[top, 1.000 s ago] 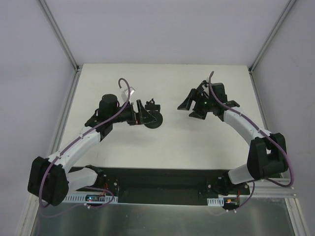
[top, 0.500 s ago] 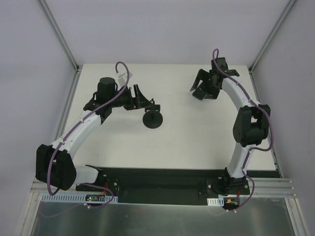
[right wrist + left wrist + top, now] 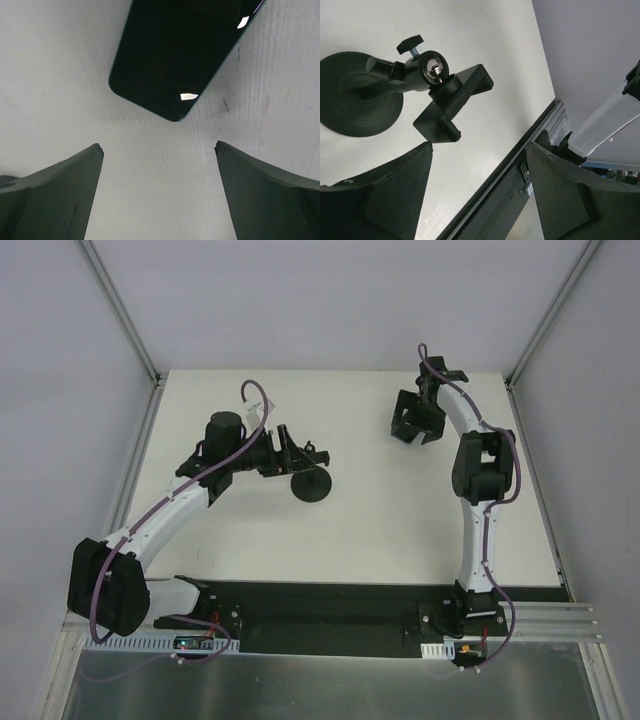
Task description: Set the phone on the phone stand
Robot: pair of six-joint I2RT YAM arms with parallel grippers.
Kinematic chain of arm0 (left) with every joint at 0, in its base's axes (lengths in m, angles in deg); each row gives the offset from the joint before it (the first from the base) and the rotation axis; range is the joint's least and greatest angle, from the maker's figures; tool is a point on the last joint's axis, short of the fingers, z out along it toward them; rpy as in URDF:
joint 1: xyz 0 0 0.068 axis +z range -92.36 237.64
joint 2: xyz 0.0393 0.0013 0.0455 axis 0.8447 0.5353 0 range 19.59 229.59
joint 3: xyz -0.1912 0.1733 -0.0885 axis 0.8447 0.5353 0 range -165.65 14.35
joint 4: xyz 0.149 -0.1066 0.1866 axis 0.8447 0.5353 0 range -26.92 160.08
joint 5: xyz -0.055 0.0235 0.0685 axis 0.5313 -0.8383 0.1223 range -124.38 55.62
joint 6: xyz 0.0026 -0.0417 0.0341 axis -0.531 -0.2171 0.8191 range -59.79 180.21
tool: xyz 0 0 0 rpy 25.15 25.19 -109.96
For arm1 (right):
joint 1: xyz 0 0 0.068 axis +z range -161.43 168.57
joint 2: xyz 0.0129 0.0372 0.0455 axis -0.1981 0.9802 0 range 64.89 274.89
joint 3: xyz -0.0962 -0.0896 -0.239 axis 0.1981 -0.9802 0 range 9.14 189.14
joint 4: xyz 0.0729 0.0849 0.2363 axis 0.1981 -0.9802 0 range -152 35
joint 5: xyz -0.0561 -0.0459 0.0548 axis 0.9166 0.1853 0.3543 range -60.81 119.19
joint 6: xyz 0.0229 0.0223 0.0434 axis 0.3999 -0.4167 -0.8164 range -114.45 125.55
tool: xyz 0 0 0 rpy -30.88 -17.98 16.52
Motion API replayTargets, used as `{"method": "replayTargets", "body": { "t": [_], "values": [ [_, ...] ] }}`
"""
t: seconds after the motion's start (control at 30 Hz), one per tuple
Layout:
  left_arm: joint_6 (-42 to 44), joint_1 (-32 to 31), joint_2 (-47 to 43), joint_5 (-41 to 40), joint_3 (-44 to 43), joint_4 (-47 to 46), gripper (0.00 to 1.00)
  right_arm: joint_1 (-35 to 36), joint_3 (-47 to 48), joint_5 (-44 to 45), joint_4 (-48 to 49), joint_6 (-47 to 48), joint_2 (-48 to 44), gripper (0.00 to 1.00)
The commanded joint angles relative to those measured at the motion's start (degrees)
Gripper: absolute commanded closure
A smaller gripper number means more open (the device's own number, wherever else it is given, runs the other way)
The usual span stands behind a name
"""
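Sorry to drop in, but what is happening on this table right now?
The right gripper is poised open over the phone, which lies flat on the table and is not yet gripped. The left gripper, also open, faces the phone stand and its clamp head without holding it. The stand carries nothing, so the phone is yet to be picked up and placed.

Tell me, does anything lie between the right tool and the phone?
No. In the right wrist view, only bare white table separates the open right tool from the phone.
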Motion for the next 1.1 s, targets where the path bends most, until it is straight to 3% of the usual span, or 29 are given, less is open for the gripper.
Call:
{"method": "replayTargets", "body": {
  "t": [0.0,0.27,0.47,0.53,0.63,0.8,0.93,1.07],
  "values": [
    [-1.4,-0.8,-4.8,-0.9,2.5,-3.8,0.25,-0.2,2.3,1.3,-1.7,4.6,-0.8,0.04],
    [1.5,-0.8,-15.7,-4.4,7.3,-2.0,0.17,-1.1,4.2,-2.4,0.5,3.3,1.3,0.03],
    [3.0,-0.9,-19.0,-5.1,7.2,-0.2,0.15,1.5,-8.0,-11.6,9.2,-2.6,-5.9,0.03],
    [2.9,-1.0,-18.8,-4.7,6.0,0.0,0.15,1.9,-8.2,-10.2,8.1,-2.0,-8.5,0.03],
    [2.5,-1.3,-18.1,-4.3,5.1,0.0,0.14,1.1,-6.0,-6.0,5.5,1.7,-9.6,0.03],
    [3.1,-3.2,-17.9,-6.9,4.6,0.0,0.14,-1.2,10.0,-3.4,-1.5,6.5,-2.6,0.03],
    [2.2,-4.4,-17.8,-7.2,3.7,0.0,0.14,-2.4,18.0,1.0,0.6,11.3,2.1,0.03],
    [1.7,-6.5,-18.6,-8.7,3.7,0.5,0.14,-2.1,16.0,2.5,8.5,19.5,2.9,0.01]
  ]
}}
